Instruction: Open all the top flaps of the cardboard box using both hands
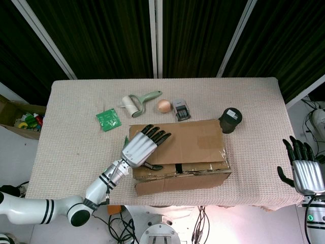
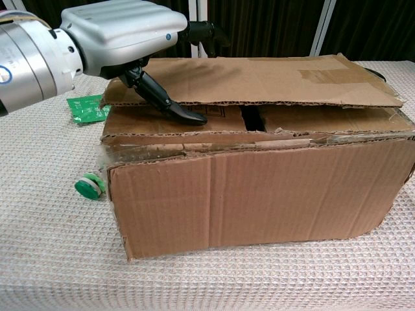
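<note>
- Head view: high up, looking steeply down; takes in the whole table, dark curtains behind, floor at both sides.
- Chest view: lower, above the box top, facing forward and down; very near, filled by the front wall of the cardboard box.
- Shared: cardboard box, left hand on its top flap, green packet at left.

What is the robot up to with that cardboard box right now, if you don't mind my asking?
It is opening the top flaps of the cardboard box. The left hand grips the far long flap, fingers on top and thumb underneath, with the flap slightly lifted. The near flap already hangs down the front, and the two short inner flaps lie flat. The right hand hangs open beyond the table's right edge, touching nothing.
</note>
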